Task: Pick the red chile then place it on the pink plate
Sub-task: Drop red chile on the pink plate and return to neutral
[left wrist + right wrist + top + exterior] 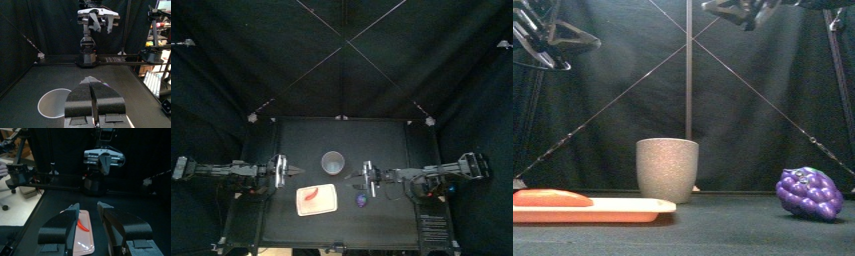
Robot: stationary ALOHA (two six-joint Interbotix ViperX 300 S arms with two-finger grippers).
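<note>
On the table [305,140] (black), chile [553,197] lies on plate [613,210].

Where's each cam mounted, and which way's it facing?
Top: high overhead, facing down on the table; left gripper and right gripper both show.
Front: table's front edge, level toward the back curtain; both grippers overhead.
Left wrist: on that arm, over its shut jaws toward the grey cup and right arm.
Right wrist: on that arm, between open jaws toward the pink plate holding the red chile.
Shared: top and front both show cup, plate, chile.
</note>
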